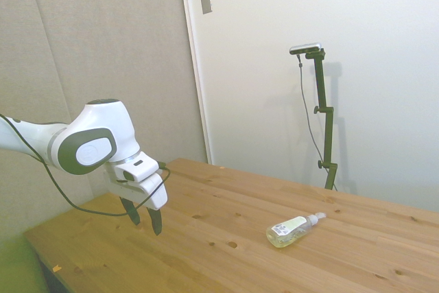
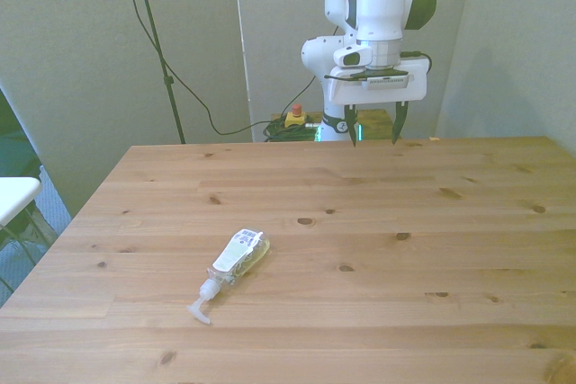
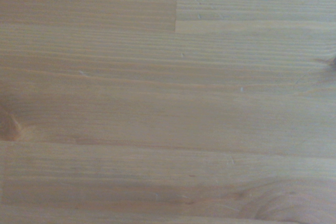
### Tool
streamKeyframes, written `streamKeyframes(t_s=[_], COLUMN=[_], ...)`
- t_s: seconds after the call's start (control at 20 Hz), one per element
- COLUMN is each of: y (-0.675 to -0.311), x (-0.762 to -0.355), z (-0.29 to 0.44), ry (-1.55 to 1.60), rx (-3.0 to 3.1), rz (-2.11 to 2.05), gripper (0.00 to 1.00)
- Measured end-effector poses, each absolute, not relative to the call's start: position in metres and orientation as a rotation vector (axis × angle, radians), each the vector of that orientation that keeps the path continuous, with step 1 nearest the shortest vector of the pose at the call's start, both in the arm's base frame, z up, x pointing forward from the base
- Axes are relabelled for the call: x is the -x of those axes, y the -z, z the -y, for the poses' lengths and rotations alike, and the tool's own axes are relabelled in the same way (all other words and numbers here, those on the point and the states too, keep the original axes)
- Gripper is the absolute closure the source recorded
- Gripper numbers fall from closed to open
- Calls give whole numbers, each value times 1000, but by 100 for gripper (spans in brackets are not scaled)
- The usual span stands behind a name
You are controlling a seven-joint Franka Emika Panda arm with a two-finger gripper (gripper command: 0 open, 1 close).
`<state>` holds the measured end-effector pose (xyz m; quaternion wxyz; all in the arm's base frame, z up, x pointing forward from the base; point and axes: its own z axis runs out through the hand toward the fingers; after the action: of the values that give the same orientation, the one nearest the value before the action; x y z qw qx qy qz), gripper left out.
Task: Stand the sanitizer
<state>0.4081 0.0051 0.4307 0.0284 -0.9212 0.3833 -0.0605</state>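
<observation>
At lower right of the side view, the sanitizer (image 1: 293, 229) is lying on the tabletop (image 1: 206, 252), well apart from the tool (image 1: 145, 219) hanging spread at left. Across the front view, it is lying lower left, nozzle nearest the bottom edge. Wrist view is showing only blurred wood grain.

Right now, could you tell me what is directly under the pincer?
Only bare wooden table lies under the open pincer, as the wrist view shows. The sanitizer lies on its side well away, toward the front view's left. Nothing seems hidden there.
</observation>
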Motion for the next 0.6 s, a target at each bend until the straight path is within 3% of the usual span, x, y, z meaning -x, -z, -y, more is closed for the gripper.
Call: streamKeyframes(t_s=[0.3,0.6], y=[-446,-463], x=[-425,-483], z=[22,119], ry=[228,303], rx=[2778,2644], rz=[-1296,-1528], gripper=[0,0])
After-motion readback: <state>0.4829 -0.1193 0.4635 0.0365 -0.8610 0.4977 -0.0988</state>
